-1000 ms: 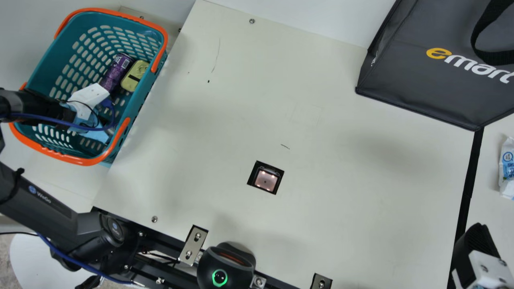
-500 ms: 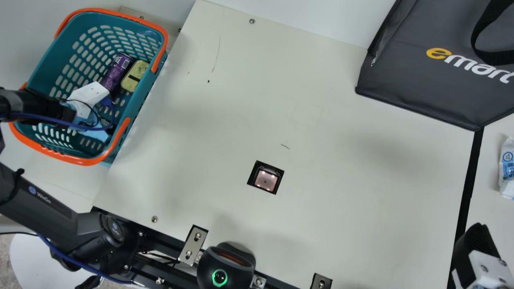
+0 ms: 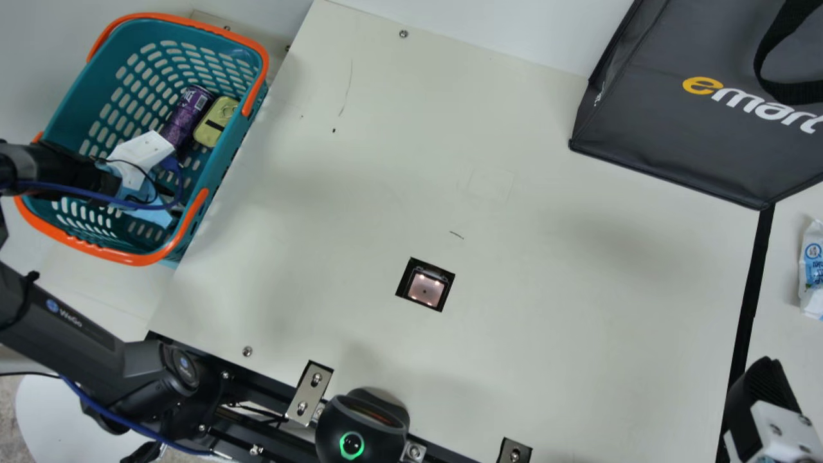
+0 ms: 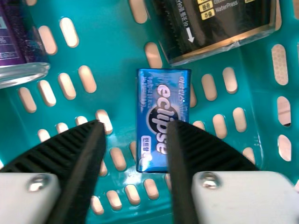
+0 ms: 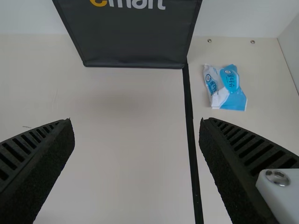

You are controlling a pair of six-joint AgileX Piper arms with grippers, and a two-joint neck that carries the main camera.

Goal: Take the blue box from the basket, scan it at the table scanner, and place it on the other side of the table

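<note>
My left gripper (image 3: 144, 154) reaches down inside the teal basket (image 3: 71, 103) in the main view. In the left wrist view the blue box (image 4: 145, 112) lies on the basket floor, and the left gripper (image 4: 136, 135) is open above it, one finger partly covering the box's edge. The table scanner (image 3: 425, 287) is a dark square window set in the table. At the main view's lower right corner is part of my right gripper (image 3: 762, 392); in the right wrist view the right gripper (image 5: 136, 140) stands open with nothing between its fingers.
A purple can (image 3: 186, 116) and a yellow-topped container (image 3: 216, 122) share the basket. A dark bag (image 3: 681, 122) stands at the back right. Beyond the black tape line (image 3: 752, 283) lies a white and blue packet (image 3: 813, 267). A black round device (image 3: 363, 424) sits at the front edge.
</note>
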